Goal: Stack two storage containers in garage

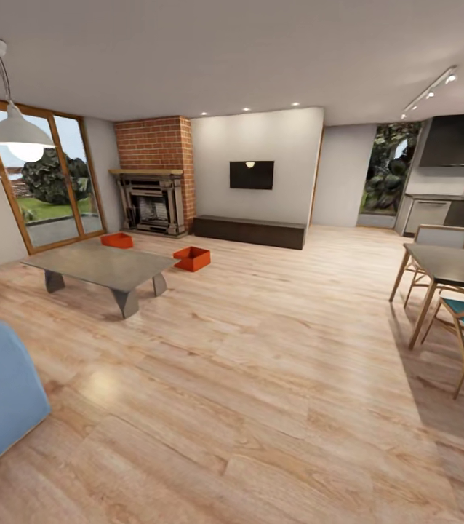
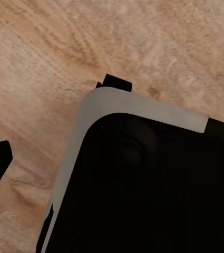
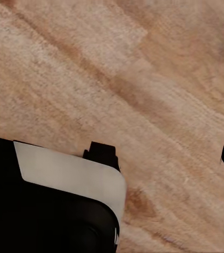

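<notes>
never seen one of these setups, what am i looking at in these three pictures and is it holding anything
A wheeled robot with two arms, drawn by a simulator. The big picture is from its head camera, looking across a living room: two orange-red bins, the nearer bin and the farther bin, sit on the wood floor by the low table, in front of the brick fireplace. The two small pictures come from cameras on each wrist, pointing down at floor planks past the robot's dark body. Nothing is held in them; whether the jaws are open I cannot tell.

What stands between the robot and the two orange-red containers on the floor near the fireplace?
The low table stands in front of the farther container. The nearer container lies past the table's right end, with open plank floor leading to it.
</notes>
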### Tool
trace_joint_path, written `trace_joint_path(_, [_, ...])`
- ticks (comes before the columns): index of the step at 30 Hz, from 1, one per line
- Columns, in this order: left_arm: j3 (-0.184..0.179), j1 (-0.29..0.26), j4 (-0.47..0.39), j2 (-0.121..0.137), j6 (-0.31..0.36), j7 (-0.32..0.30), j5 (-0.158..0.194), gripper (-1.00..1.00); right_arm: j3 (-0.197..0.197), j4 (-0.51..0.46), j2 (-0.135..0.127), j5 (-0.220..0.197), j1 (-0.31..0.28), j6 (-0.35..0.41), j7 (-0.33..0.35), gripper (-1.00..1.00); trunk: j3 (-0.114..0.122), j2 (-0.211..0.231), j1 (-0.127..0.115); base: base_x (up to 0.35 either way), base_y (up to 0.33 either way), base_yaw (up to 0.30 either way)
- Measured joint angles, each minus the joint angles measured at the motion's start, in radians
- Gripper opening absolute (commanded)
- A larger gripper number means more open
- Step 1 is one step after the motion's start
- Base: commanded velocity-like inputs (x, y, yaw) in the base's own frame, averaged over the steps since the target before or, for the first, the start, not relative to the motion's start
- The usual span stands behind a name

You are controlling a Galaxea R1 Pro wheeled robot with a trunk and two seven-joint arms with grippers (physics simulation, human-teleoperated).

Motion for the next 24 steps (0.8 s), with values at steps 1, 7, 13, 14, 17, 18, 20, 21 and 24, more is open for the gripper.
trace_joint_path(1, [0.0, 0.0, 0.0, 0.0, 0.0, 0.0, 0.0, 1.0, 0.0, 0.0, 0.0, 0.0, 0.0, 0.0, 0.0, 1.0, 0.0, 0.0, 0.0, 0.326, 0.0, 0.0])
trace_joint_path(7, [0.0, 0.0, 0.0, 0.0, 0.0, 0.0, 0.0, 1.0, -0.001, 0.0, -0.001, -0.001, 0.0, 0.0, 0.0, 1.0, 0.0, 0.0, 0.0, 0.326, 0.0, 0.0])
trace_joint_path(13, [0.0, 0.0, 0.0, 0.0, 0.0, 0.0, 0.0, 1.0, -0.003, 0.0, -0.001, -0.001, -0.001, 0.0, 0.0, 1.0, 0.0, 0.0, 0.0, 0.326, 0.0, 0.0])
trace_joint_path(14, [0.0, 0.0, 0.0, 0.0, 0.0, 0.0, 0.0, 1.0, -0.003, 0.0, -0.001, -0.001, -0.001, 0.0, 0.0, 1.0, 0.0, 0.0, 0.0, 0.326, 0.0, 0.0])
trace_joint_path(17, [0.0, 0.0, 0.0, 0.0, 0.0, 0.0, 0.0, 1.0, -0.003, 0.0, -0.001, -0.001, 0.0, 0.0, 0.0, 1.0, 0.0, 0.0, 0.0, 0.326, 0.0, 0.0])
trace_joint_path(18, [0.0, 0.0, 0.0, 0.0, 0.0, 0.0, 0.0, 1.0, -0.003, 0.0, -0.001, -0.001, 0.0, 0.0, 0.0, 1.0, 0.0, 0.0, 0.0, 0.326, 0.0, 0.0])
trace_joint_path(20, [0.0, 0.0, 0.0, 0.0, 0.0, 0.0, 0.0, 1.0, -0.003, 0.0, -0.001, -0.002, -0.001, 0.0, 0.0, 1.0, 0.0, 0.0, 0.0, 0.326, 0.0, 0.0])
trace_joint_path(21, [0.0, 0.0, 0.0, 0.0, 0.0, 0.0, 0.0, 1.0, -0.003, 0.0, -0.001, -0.002, -0.001, 0.0, 0.0, 1.0, 0.0, 0.0, 0.0, 0.326, 0.0, 0.0])
trace_joint_path(24, [0.0, 0.0, 0.0, 0.0, 0.0, 0.0, 0.0, 1.0, -0.004, 0.0, -0.001, -0.002, -0.001, 0.0, 0.0, 1.0, 0.0, 0.0, 0.0, 0.326, 0.0, 0.0])
